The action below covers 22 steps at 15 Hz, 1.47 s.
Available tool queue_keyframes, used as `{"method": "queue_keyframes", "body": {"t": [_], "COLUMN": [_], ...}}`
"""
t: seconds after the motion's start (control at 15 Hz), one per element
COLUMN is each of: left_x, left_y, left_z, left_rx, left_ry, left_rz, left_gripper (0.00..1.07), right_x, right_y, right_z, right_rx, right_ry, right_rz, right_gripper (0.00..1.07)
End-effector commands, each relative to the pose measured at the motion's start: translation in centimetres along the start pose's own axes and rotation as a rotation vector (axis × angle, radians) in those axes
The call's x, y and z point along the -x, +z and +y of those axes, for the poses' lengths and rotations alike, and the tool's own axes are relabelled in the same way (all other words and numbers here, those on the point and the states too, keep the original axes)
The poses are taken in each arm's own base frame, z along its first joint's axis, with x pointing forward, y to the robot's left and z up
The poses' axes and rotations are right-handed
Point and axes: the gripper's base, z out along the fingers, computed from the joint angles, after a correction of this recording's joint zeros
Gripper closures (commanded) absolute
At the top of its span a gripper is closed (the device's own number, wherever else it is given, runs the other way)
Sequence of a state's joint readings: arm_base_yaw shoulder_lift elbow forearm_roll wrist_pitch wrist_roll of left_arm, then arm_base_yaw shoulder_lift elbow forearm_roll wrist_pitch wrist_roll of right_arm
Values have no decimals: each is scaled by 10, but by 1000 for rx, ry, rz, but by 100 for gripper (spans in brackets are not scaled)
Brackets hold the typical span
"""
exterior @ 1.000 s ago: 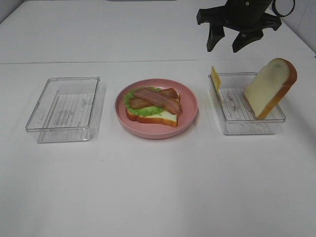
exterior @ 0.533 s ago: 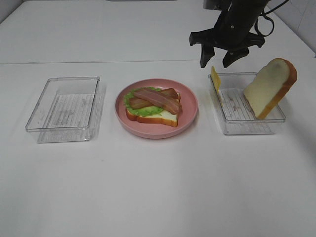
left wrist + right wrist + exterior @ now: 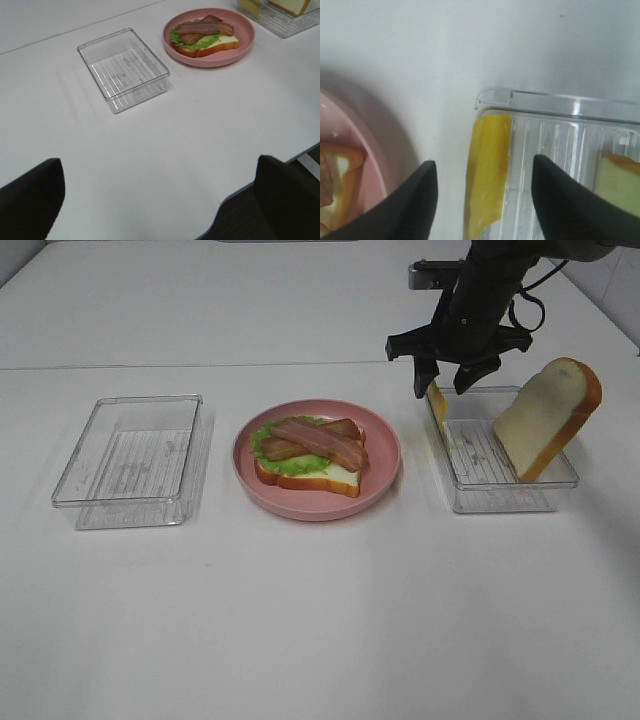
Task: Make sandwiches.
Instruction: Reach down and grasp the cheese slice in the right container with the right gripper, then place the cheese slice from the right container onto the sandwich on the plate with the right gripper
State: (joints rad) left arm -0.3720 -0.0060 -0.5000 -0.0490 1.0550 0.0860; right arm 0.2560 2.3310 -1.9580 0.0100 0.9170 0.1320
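Observation:
The partly built sandwich [image 3: 308,455] lies on the pink plate [image 3: 385,455]: a bread slice, green lettuce and brown bacon strips on top. It also shows in the left wrist view [image 3: 202,37]. A yellow cheese square [image 3: 437,400] leans on the left wall of the right clear tray [image 3: 500,508]. A second bread slice [image 3: 548,418] leans at that tray's right end. My right gripper [image 3: 443,388] is open, its fingers on either side of the cheese's top edge [image 3: 487,165]. My left gripper [image 3: 159,165] is open and empty, far from the food.
An empty clear tray [image 3: 125,400] stands left of the plate, also seen in the left wrist view [image 3: 100,42]. The table's near edge [image 3: 235,192] lies below the left gripper. The plate's rim [image 3: 365,165] is beside the right tray's corner [image 3: 545,97].
My right gripper has come down and to the left, from high behind the right tray to just over the cheese. Nothing else has moved.

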Motion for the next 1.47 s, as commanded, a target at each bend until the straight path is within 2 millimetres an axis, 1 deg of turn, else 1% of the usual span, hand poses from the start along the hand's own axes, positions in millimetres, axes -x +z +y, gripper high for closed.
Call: {"method": "queue_keyframes", "body": {"t": [0.07, 0.27, 0.33, 0.4, 0.47, 0.6, 0.73, 0.87, 1.07, 1.13, 1.27, 1.33, 1.4, 1.47], "left_x": [0, 0, 0, 0, 0, 0, 0, 0, 0, 0, 0, 0, 0, 0], "left_y": [-1, -1, -1, -1, -1, -1, -1, -1, -1, -1, -1, -1, -1, -1], "left_z": [0, 0, 0, 0, 0, 0, 0, 0, 0, 0, 0, 0, 0, 0], "left_rx": [0, 0, 0, 0, 0, 0, 0, 0, 0, 0, 0, 0, 0, 0], "left_ry": [-5, -5, -5, -5, -5, -5, -5, -5, -5, -5, -5, -5, -5, -5], "left_rz": [-16, -16, -16, -16, -16, -16, -16, -16, -16, -16, -16, -16, -16, -16], "left_gripper": [9, 9, 9, 9, 9, 9, 9, 9, 9, 9, 9, 9, 9, 9], "right_x": [-1, -2, -3, -3, -3, -3, -2, 0, 2, 1, -2, -4, -4, -5], "right_y": [4, 4, 4, 4, 4, 3, -9, -33, -83, -100, -121, -127, -126, -123], "right_z": [-3, -3, -3, -3, -4, -3, -3, -2, 3, 6, 16, 27, 36, 48], "right_rx": [-25, -26, -27, -28, -29, -29, -26, -20, 32, 70, 187, 314, 405, 498], "right_ry": [7, 7, 7, 7, 7, 7, 6, 6, 19, 17, 9, 10, 5, -13], "right_rz": [18, 29, 34, 38, 41, 38, 31, -8, -90, -118, -139, -126, -111, -96], "right_gripper": [59, 82, 91, 104, 107, 107, 107, 107, 107, 107, 107, 107, 107, 107]}}
